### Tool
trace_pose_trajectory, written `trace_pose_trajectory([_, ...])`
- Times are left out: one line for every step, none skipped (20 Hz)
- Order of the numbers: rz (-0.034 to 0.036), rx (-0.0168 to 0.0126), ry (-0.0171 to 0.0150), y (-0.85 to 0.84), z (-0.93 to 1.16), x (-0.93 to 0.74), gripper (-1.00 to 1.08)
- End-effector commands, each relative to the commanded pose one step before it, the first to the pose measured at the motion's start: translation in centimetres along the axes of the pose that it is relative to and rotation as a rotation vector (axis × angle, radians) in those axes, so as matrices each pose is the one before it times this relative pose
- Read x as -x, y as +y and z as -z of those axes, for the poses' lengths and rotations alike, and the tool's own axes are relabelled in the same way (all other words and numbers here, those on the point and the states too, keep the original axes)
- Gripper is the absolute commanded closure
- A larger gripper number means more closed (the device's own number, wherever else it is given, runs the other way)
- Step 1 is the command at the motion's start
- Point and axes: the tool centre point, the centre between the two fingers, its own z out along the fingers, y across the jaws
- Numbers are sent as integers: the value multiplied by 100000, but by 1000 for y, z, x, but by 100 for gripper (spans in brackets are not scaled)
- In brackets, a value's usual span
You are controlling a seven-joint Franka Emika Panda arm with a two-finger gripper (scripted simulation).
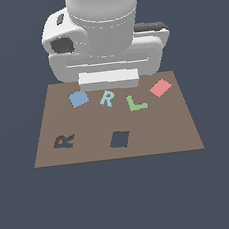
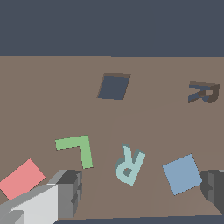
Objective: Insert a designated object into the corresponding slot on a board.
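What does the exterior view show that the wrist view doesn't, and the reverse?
Only the exterior view shows the arm's body and the whole board with its edges. Only the wrist view shows the pincer fingers, spread wide on either side of the teal R. Both show the teal R, R slot, rectangular cutout, green L, blue square and red block.

Matt brown board (image 1: pixel 178 129), flat matt teal R (image 1: pixel 106 99) (plastic-looking), smooth white arm (image 1: pixel 103 17)
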Motion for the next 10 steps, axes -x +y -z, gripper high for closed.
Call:
trace_pose_trajectory([0, 0, 0, 1, 0, 0, -92])
trace_pose_trajectory([-98, -4, -1, 11, -23, 9, -92])
trace_pose_trajectory([-249, -14, -4, 6, -70, 28, -92])
trace_pose_trajectory([-436, -24, -7, 23, -117, 47, -92])
trace_pose_trajectory([-609, -33, -10, 31, -164, 65, -92])
trace_pose_trajectory([-783, -43, -12, 39, -211, 84, -92])
trace_pose_trajectory([-960, -52, -15, 49, -258, 103, -92])
trace_pose_trajectory([-1135, -62, -18, 57, -306, 121, -92])
trace_pose_trajectory([-1310, -72, -20, 65, -354, 140, -92])
trace_pose_trajectory([-1488, -81, -23, 74, -402, 159, -92])
